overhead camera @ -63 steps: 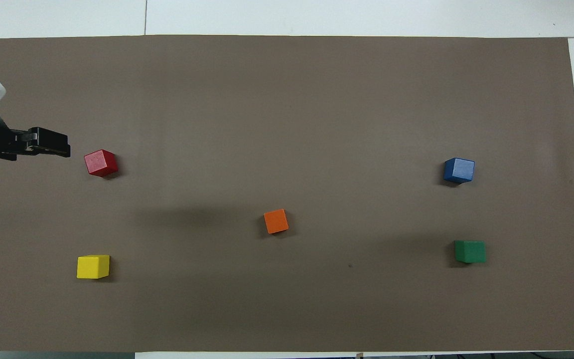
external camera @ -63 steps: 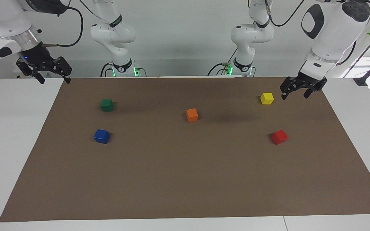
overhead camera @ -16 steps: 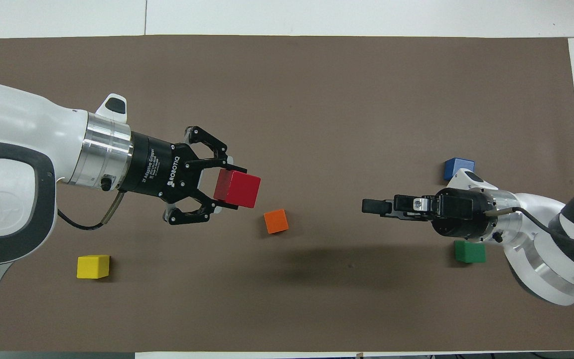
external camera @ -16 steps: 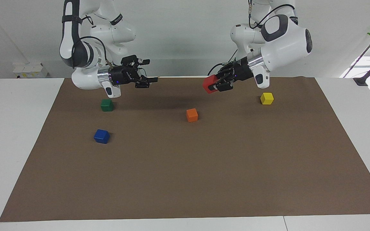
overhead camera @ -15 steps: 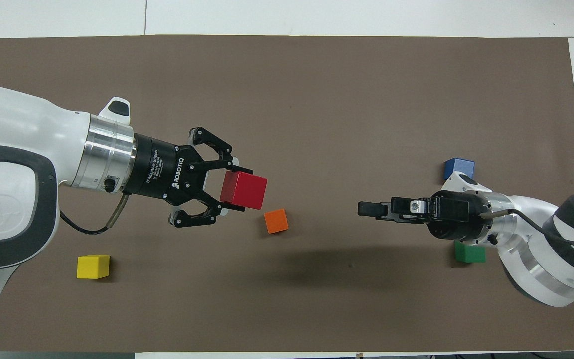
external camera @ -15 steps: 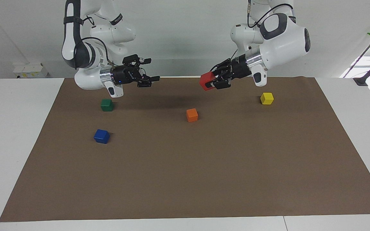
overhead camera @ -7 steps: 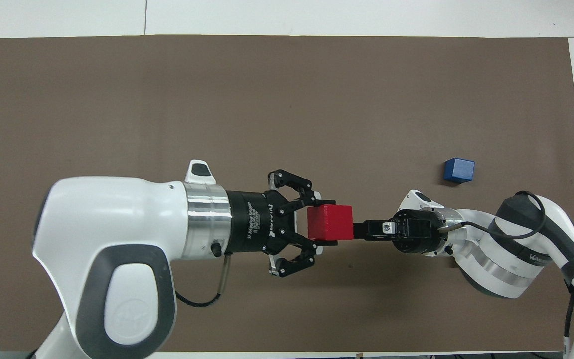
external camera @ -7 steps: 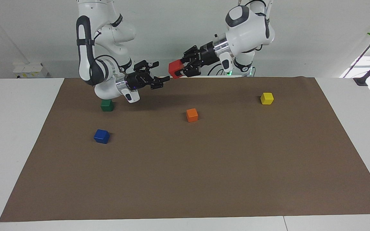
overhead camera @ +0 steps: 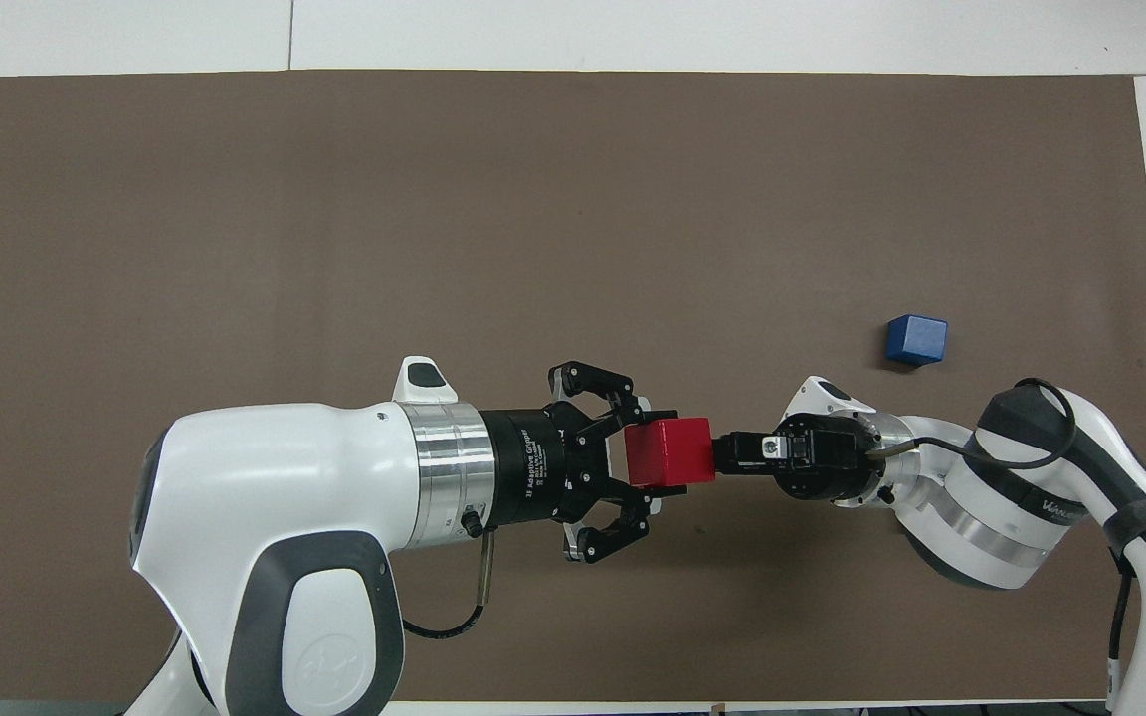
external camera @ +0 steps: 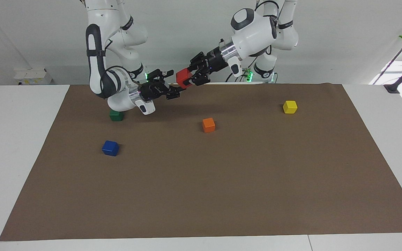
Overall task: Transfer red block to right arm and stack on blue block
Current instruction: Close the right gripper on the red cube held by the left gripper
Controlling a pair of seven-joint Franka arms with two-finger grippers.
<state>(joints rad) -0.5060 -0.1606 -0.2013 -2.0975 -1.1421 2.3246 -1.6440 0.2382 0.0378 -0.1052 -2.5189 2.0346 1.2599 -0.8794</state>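
- The red block (external camera: 184, 77) is up in the air, clamped between the fingers of the left gripper (external camera: 191, 77), over the middle of the brown mat (external camera: 222, 181).
- The right gripper (external camera: 177, 89) meets the red block from the right arm's end, its fingers spread apart around the block's lower corner; whether they touch it cannot be told.
- On the left gripper's black body, white lettering shows in the overhead view; only part of it, "Adaptive Gripper", can be made out.
- The right arm's forearm carries a small grey word, too small to read.
- The green block (external camera: 116, 115) is partly covered by the right arm's wrist in the facing view and fully hidden in the overhead view.
- The yellow block (external camera: 290, 106) and orange block (external camera: 208, 124) lie on the mat, both hidden under the left arm from overhead.
- The blue block (external camera: 110, 147) sits farther from the robots than the green block, toward the right arm's end of the surface (external camera: 16, 139).
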